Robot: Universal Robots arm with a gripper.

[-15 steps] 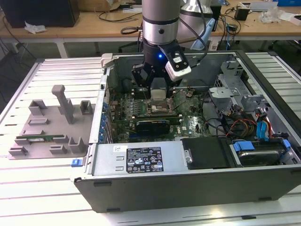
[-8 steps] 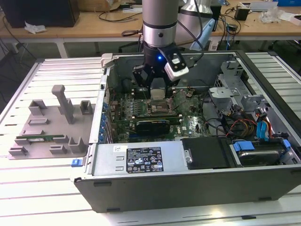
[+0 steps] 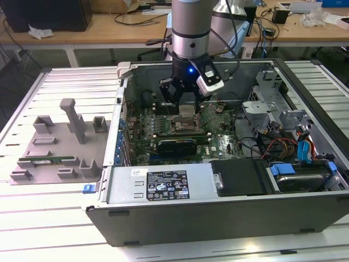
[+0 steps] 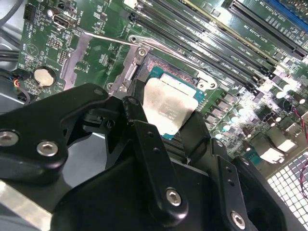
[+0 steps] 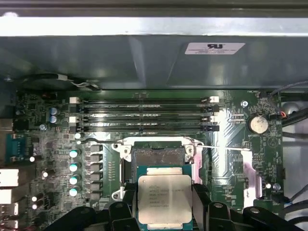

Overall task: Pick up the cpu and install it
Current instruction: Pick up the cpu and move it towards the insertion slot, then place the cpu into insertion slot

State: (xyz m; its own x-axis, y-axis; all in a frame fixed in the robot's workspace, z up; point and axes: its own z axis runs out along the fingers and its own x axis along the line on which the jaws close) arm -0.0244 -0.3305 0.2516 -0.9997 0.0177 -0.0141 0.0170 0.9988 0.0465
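Slatted bench (image 3: 54,229) carries the open case (image 3: 229,218); inside, the tool (image 3: 181,102) pinches the cpu (image 5: 164,199) just over the socket (image 5: 159,156) beneath it; installing looks in hand; seating calls for square, level alignment.

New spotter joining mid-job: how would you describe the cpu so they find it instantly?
Look inside the open computer case, at the green motherboard on its floor. Over the metal-framed socket, the jaws of the gripper clamp the cpu: a flat square with a shiny silver top, unlike the long dark memory slots nearby.
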